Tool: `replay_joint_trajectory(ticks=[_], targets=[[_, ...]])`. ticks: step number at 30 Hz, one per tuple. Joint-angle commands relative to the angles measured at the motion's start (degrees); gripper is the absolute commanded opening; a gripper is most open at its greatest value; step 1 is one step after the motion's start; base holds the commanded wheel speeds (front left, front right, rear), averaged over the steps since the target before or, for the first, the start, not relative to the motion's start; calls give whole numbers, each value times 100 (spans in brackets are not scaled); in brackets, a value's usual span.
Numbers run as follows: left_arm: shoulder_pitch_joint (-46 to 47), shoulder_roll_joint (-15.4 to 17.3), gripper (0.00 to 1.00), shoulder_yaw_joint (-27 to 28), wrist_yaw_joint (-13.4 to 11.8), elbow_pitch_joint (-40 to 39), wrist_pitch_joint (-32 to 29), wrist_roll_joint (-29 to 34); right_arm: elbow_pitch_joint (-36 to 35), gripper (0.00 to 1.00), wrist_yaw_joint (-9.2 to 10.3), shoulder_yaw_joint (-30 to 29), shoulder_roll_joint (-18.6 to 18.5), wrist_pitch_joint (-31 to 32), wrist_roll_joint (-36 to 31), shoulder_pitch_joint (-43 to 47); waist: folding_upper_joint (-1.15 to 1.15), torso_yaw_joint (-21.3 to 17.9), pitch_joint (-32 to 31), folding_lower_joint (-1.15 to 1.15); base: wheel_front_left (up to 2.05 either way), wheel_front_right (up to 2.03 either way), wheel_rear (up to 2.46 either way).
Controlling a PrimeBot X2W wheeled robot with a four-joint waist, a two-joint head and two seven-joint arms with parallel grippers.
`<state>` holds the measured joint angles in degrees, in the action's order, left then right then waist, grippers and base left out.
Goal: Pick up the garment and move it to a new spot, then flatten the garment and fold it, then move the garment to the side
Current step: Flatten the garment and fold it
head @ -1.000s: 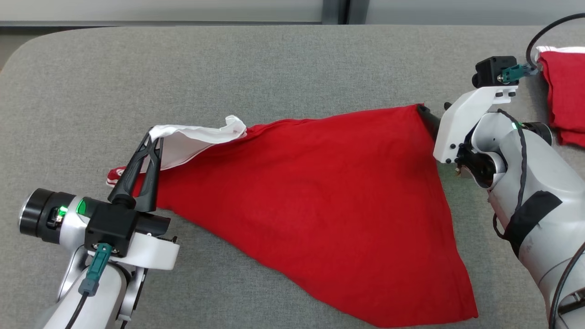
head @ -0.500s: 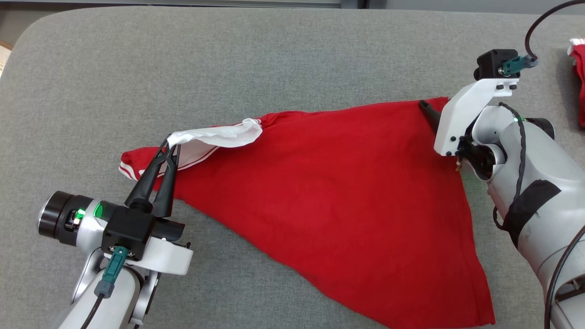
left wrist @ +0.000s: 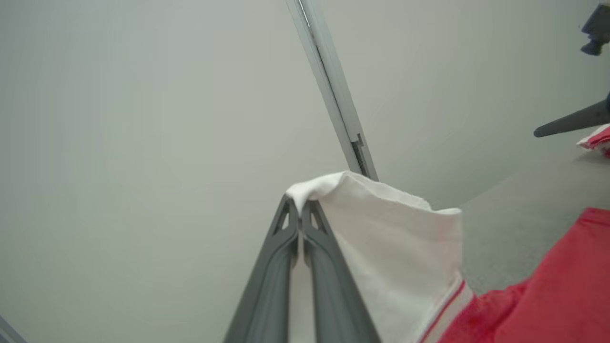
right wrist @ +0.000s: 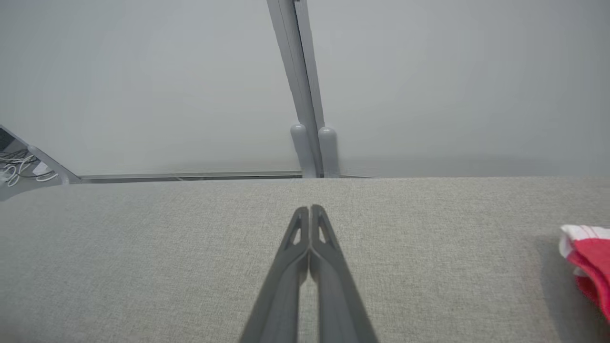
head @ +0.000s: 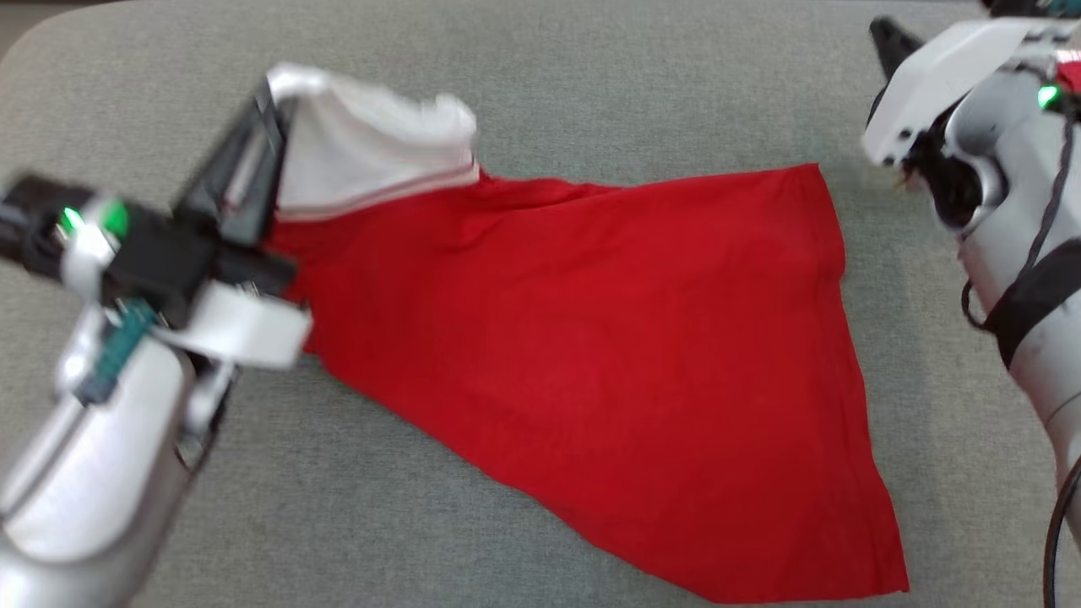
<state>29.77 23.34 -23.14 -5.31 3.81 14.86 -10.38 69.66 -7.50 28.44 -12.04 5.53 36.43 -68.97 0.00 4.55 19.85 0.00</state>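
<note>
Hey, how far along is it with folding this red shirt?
Early on. The red shirt lies mostly spread on the grey table, unfolded. The left hand pinches its white part, lifted off the table; the right hand is shut and empty, off the cloth. Flattening, folding and moving it aside are left.

Left gripper [head: 266, 97], upper left, motion-blurred. Right gripper [head: 880, 32], upper right, mostly hidden behind its wrist [head: 946, 67]. Red cloth [right wrist: 591, 267] cut by right edge.

Dark 2-fingered left gripper [left wrist: 299, 209] pinches the white edge of the red-and-white cloth garment [head: 591, 338]; dark right gripper [right wrist: 310, 209] is closed, empty.
</note>
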Motion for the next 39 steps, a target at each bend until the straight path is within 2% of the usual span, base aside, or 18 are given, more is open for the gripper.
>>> replay_joint_trajectory(ticks=[1, 2, 4, 5, 6, 10, 13, 20, 29, 30, 31, 32, 39], targets=[[384, 77, 0, 70, 114, 69, -39, -31, -34, 0, 3, -45, -22, -3, 101, -140, 0, -75, 92, 0, 0, 0, 0], [613, 122, 0, 84, 181, 123, -82, -3, -53, 0, 3, -60, 11, 84, 153, -196, 0, -124, 129, 0, 0, 0, 0], [1032, 166, 0, 132, 276, 206, -224, -29, -235, 0, 3, 81, 202, 722, 397, -159, 0, -258, 238, 0, 0, 0, 0], [1090, 170, 0, 156, 273, 219, -248, -59, -380, 35, 3, 125, 240, 955, 543, -76, 0, -291, 259, 0, 0, 0, 0], [1099, 168, 0, 181, 261, 237, -250, -103, -519, 100, 3, 174, 202, 1120, 633, -5, 0, -318, 275, 0, 0, 0, 0], [748, 180, 0, 251, 157, 301, -174, -206, -977, 100, 5, 615, 119, 1466, 776, 496, 0, -439, 252, 0, 0, 0, 0], [513, 221, 0, 328, 67, 257, -114, -266, -1026, 100, 5, 851, 92, 1506, 714, 714, 0, -483, 180, 0, 0, 0, 0], [21, 265, 0, 324, -74, -43, -92, -284, -602, 100, 3, 1002, 227, 1470, 587, 789, 0, -376, 15, 0, 0, 0, 0], [-44, 260, 0, 192, -97, -146, -188, -232, -110, 100, 4, 1069, 340, 1198, 374, 490, 0, -197, 0, 0, 0, 0, 0], [-47, 255, 0, 176, -101, -144, -193, -228, -75, 84, 3, 1075, 357, 1191, 372, 462, 0, -185, -5, 0, 0, 0, 0], [-52, 249, 0, 163, -94, -139, -194, -233, -48, 26, 4, 1084, 358, 1161, 371, 446, 0, -174, -13, 0, 0, 0, 0], [-61, 242, 0, 147, -97, -127, -193, -235, -26, 0, 4, 1091, 361, 1137, 365, 435, 0, -160, -27, 0, 0, 0, 0], [-115, 227, 0, 143, -128, -82, -170, -329, 28, 0, 4, 1069, 339, 940, 483, 394, 0, -143, -97, 0, 0, 0, 0]])
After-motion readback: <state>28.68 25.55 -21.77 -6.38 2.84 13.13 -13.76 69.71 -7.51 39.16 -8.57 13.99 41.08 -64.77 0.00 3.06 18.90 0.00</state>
